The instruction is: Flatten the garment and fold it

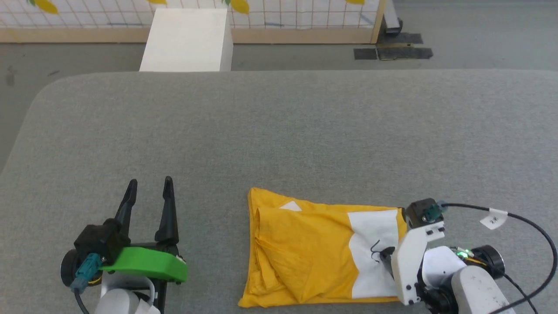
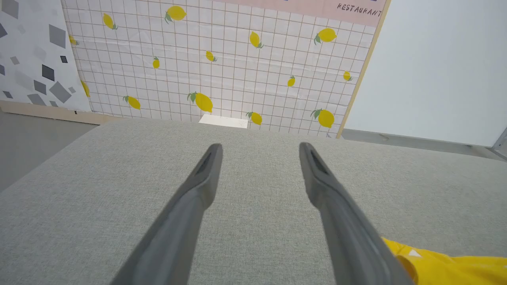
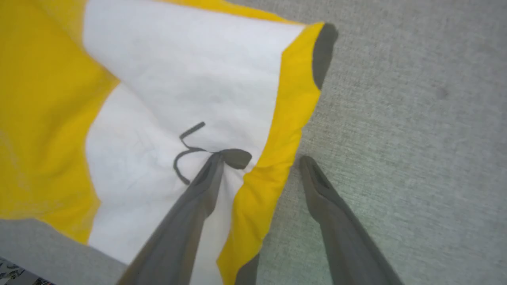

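surface [image 1: 279,131]: grey fabric, rounded far-left corner. the garment [image 1: 305,248] [image 3: 47,118] lies near the front edge, right of centre, as a roughly rectangular yellow bundle. its left part is creased and layered. a large white patch with a thin black printed line sits at its right end, and a small white triangle shows close to its far edge. left gripper [image 1: 151,179] [image 2: 260,145]: fingers spread apart, nothing between them, over bare surface well to the left of the garment, pointing toward the far edge. a yellow corner of the garment [image 2: 447,265] shows at the lower right of the left wrist view. right gripper [image 3: 261,157]: fingers spread wide at the garment's right end, with its yellow edge between them. one finger is over the white patch at the black line, the other over bare surface just beside the edge; no cloth is pinched. cannot tell whether the finger presses the cloth. a white box [image 1: 187,39] stands beyond the far edge, before a lemon-print panel [image 2: 222,59].
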`<state>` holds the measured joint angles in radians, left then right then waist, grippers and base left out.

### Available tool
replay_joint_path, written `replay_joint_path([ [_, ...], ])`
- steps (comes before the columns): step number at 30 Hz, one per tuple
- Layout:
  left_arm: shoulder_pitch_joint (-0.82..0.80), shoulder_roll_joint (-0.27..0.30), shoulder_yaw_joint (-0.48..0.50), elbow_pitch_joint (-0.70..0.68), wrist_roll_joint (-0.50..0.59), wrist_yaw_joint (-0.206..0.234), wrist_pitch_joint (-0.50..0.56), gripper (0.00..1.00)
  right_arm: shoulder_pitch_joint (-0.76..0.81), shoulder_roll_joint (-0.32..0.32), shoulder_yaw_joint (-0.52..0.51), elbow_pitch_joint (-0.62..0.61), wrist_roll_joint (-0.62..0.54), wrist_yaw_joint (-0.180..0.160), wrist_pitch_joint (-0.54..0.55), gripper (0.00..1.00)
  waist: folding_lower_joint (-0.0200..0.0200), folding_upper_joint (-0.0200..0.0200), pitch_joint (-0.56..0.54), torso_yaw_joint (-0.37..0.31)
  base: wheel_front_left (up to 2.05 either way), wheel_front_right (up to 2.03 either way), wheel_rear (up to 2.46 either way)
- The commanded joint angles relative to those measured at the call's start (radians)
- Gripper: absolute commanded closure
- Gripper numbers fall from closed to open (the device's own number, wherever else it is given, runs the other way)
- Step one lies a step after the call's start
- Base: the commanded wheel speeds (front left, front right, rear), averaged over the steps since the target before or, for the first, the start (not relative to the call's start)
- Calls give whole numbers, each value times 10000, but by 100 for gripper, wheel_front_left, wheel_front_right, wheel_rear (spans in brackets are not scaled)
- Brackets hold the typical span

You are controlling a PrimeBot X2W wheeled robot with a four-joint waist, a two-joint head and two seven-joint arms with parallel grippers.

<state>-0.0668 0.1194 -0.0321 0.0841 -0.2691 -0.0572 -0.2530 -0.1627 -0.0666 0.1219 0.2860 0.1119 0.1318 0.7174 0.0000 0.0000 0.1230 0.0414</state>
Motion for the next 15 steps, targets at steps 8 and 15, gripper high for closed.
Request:
replay_joint_path([
  [8, -247, -145, 149, 52, 127, -168, -87, 0, -282, -88, 572, 674, 475, -11, -163, 100, 0, 0, 133, 315, 0, 0, 0],
  [15, -198, -132, 317, -83, 142, -235, -87, 0, -984, -1510, 2135, -483, 1213, -11, -66, 100, 0, 0, 170, -566, 0, 0, 0],
])
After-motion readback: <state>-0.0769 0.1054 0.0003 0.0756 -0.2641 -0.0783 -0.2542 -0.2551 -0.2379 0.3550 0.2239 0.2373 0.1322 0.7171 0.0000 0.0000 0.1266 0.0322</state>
